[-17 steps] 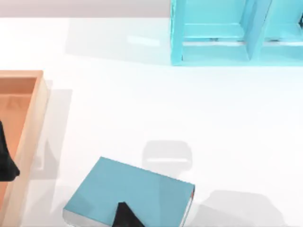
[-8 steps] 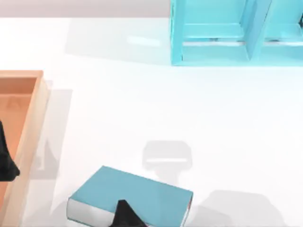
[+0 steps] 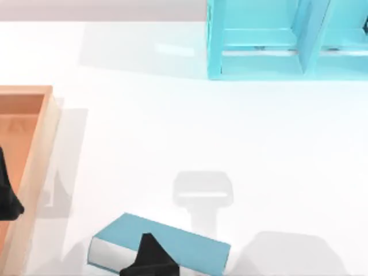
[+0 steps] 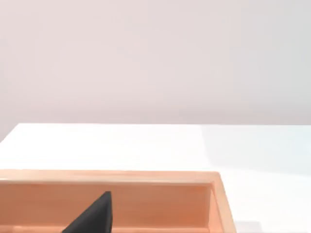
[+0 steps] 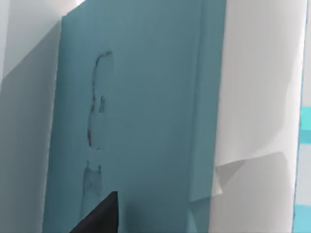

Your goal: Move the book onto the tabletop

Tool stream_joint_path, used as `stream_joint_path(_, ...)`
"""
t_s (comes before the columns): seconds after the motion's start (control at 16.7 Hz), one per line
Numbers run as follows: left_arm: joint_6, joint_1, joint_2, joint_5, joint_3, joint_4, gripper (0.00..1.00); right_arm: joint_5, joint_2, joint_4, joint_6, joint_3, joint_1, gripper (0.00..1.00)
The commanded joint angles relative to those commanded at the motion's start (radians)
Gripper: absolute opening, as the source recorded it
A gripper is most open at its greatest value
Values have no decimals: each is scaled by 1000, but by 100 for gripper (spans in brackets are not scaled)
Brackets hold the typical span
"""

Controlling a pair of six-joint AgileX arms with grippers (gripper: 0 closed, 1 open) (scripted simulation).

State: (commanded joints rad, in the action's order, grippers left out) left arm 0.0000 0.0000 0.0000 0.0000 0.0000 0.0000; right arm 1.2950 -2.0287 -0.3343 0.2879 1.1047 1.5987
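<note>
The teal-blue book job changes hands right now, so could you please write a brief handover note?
Right gripper: at the top view's bottom edge, over the thick teal-blue hardcover book.
Left gripper: parked over the orange-brown wooden tray.
Book: near the front edge of the plain white tabletop, its white page edge facing the front; whether it rests flat is unclear.
Light cyan shelf: at the back.
Left to do: confirm the book lies flat, then release and withdraw.
</note>
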Motion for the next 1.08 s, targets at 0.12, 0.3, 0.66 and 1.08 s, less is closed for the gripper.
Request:
stream_joint_path(0.12,0,0,0,0,0,0,100,0,0,0,0,0,0,100)
stream_joint_path(0.3,0,0,0,0,0,0,100,0,-1,0,-2,0,1,100)
stream_joint_path(0.66,0,0,0,0,0,0,100,-2,-74,-216,-221,107,144,100)
stream_joint_path(1.08,0,0,0,0,0,0,100,-51,-231,-816,-738,351,349,100)
